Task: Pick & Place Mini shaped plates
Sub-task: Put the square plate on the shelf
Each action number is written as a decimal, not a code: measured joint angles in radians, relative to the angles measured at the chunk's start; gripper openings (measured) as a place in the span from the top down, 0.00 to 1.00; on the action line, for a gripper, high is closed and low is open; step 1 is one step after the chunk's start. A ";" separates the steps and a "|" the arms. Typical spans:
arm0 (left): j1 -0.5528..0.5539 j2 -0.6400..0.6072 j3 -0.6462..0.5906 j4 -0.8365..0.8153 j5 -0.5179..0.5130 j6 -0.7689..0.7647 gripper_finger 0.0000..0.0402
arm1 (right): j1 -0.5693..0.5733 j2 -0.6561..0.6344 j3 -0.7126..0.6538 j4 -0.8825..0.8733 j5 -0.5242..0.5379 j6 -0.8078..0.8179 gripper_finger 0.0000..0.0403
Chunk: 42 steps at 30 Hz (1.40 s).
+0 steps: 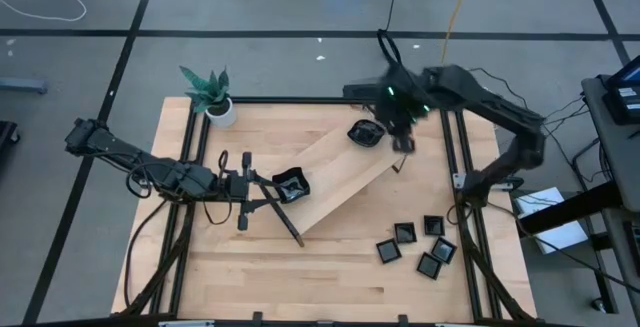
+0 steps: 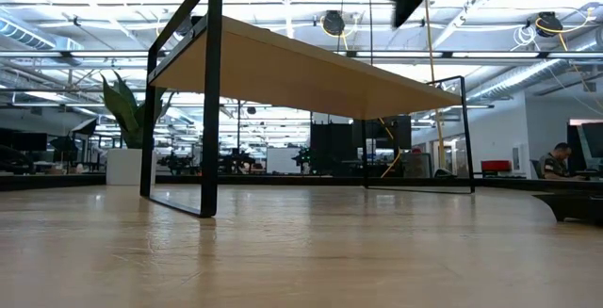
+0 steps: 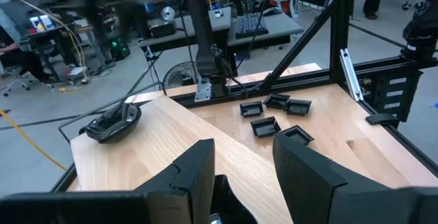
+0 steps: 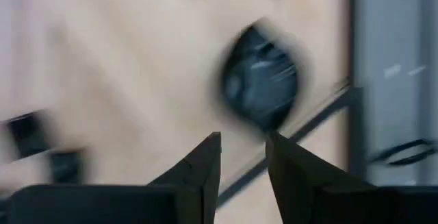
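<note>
Pale wooden tray (image 1: 340,182) with black end rails, lying diagonally across the middle of the wooden table (image 1: 260,267); it carries two lots of mini shaped plates. At the tray's upper-right end, a small stack of rounded, wavy-edged black dishes (image 1: 366,134), also seen in the left wrist view (image 3: 111,122) and, blurred, in the right wrist view (image 4: 261,83). At the tray's lower-left end, a black dish (image 1: 291,185) lying just ahead of the left gripper's fingers; its exact shape cannot be told. On the bare table toward the near right corner, well apart from the tray, a loose cluster of five square black dishes (image 1: 418,245), lying flat and close together, some touching. Left gripper (image 1: 258,191): above the tray's lower-left end, fingers (image 3: 195,169) parted with nothing between them. Right gripper (image 1: 403,145): above the tray's upper-right end, just beside the rounded stack, its fingers (image 4: 205,159) slightly parted and holding nothing; the stack shows beyond the fingertips, apart from them. Small potted plant (image 1: 213,95) in a white pot at the table's far left corner, clear of both arms. Black frame rails (image 1: 462,157) run along the table's left and right edges; the right arm reaches in over the right-hand rail. In the low view, the tray stands raised on its black end rails, with an office room beyond.
</note>
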State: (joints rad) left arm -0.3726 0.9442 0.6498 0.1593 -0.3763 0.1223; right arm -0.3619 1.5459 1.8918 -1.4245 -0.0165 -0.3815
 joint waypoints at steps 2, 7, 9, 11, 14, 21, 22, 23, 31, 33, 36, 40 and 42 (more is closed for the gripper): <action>0.000 0.000 0.000 0.000 0.000 0.000 0.62 | 0.074 -0.061 -0.060 -0.053 -0.014 0.116 0.75; 0.000 0.000 0.000 0.000 0.000 0.000 0.62 | 0.327 -0.258 -0.331 -0.107 -0.014 0.417 0.79; 0.000 0.000 0.000 0.000 0.000 0.000 0.62 | 0.434 -0.341 -0.448 -0.094 -0.016 0.579 0.80; 0.000 0.000 0.000 0.000 0.000 0.000 0.62 | 0.542 -0.423 -0.573 -0.057 -0.013 0.735 0.82; 0.000 0.000 0.000 0.000 0.000 0.000 0.62 | 0.687 -0.534 -0.762 0.063 0.002 0.915 0.84; 0.000 0.000 0.000 0.000 0.000 0.000 0.62 | 0.832 -0.639 -1.162 0.562 0.114 0.974 0.81; 0.000 0.000 0.000 0.000 0.000 0.000 0.62 | 0.831 -0.631 -1.200 0.617 0.109 0.951 0.79; 0.000 0.000 0.000 0.000 0.000 0.000 0.62 | 0.827 -0.618 -1.230 0.660 0.103 0.931 0.76; 0.000 0.000 0.000 0.000 0.000 0.000 0.62 | 0.800 -0.455 -1.353 0.864 0.093 0.860 0.67; 0.000 0.000 0.000 0.000 0.000 0.000 0.62 | 0.803 -0.412 -1.354 0.895 0.088 0.847 0.68; 0.000 0.000 0.000 0.000 0.000 0.000 0.62 | 0.802 -0.363 -1.354 0.919 0.065 0.834 0.71; 0.000 0.000 0.000 0.000 0.000 0.000 0.62 | 0.802 -0.336 -1.354 0.934 0.065 0.820 0.76; 0.000 0.000 0.000 0.000 0.000 0.000 0.62 | 0.802 -0.334 -1.354 0.934 0.064 0.809 0.79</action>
State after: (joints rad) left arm -0.3727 0.9442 0.6498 0.1593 -0.3763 0.1223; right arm 0.4400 1.2118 0.5377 -0.4900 0.0479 0.4275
